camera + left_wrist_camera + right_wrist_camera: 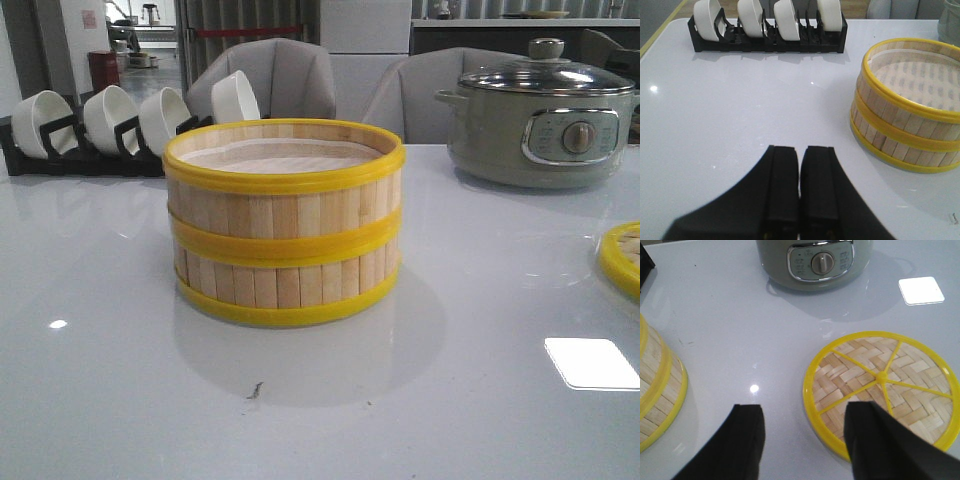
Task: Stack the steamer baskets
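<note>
Two steamer baskets (285,225) stood already stacked near the middle of the white table (100,380), rims aligned, the upper tier open at the top and showing its pale liner. The woven lid (882,390), yellow-rimmed and spoked, lay flat on the table well to the right of the stack, only its edge showing at the right border of the front view. The right gripper (805,445) hovered over the lid's near left rim with its fingers spread wide and nothing between them, one finger above the lid, the other above bare table; the lid sat just ahead of and beneath it, and being round offered no long axis to line up with. The left gripper (799,195) hung near the front of the table with its fingers pressed together and empty, the stack away to its right. The right arm was judged much the nearer to the lid, and the lid would need to travel left across open tabletop to reach the stack. The grey-green pot (540,120) stood at the far right beyond the lid, and the black rack of white bowls (100,130) at the far left behind the stack, both clear of that path.
</note>
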Available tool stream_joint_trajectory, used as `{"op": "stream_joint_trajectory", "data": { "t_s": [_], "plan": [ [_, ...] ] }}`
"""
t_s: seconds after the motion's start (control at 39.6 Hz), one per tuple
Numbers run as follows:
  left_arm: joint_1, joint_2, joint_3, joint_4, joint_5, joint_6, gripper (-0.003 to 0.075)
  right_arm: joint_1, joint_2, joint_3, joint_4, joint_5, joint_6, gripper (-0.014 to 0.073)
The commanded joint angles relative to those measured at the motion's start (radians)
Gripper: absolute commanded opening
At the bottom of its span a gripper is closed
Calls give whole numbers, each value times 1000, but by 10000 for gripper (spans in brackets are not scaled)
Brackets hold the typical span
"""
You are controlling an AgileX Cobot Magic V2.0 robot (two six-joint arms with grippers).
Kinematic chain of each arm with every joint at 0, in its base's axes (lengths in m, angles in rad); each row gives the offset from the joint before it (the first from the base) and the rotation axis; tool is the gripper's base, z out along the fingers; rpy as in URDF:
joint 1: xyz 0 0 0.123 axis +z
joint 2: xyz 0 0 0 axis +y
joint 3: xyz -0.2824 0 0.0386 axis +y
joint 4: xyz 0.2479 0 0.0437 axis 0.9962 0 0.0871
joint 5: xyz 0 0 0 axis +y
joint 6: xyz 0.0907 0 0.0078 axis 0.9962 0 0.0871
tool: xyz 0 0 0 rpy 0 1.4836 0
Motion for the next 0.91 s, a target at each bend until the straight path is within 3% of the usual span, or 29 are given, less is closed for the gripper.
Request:
{"op": "stream_joint_trajectory", "data": {
  "t_s": [0.0, 0.2, 0.56, 0.78, 0.88],
  "plan": [
    [4, 3, -27, -5, -67, -9, 86, -5, -5, -31, -3, -50, -5, 377],
    [4, 3, -27, -5, -69, -9, 86, -5, -5, -31, -3, 14, -5, 39],
    [4, 3, -27, -5, -69, -9, 86, -5, -5, -31, -3, 56, -5, 100],
    [4, 3, -27, -5, -69, -9, 86, -5, -3, -34, -3, 91, -5, 367],
    [4, 3, -27, -5, -69, -9, 86, -5, 15, -35, -3, 92, -5, 394]
  ]
}}
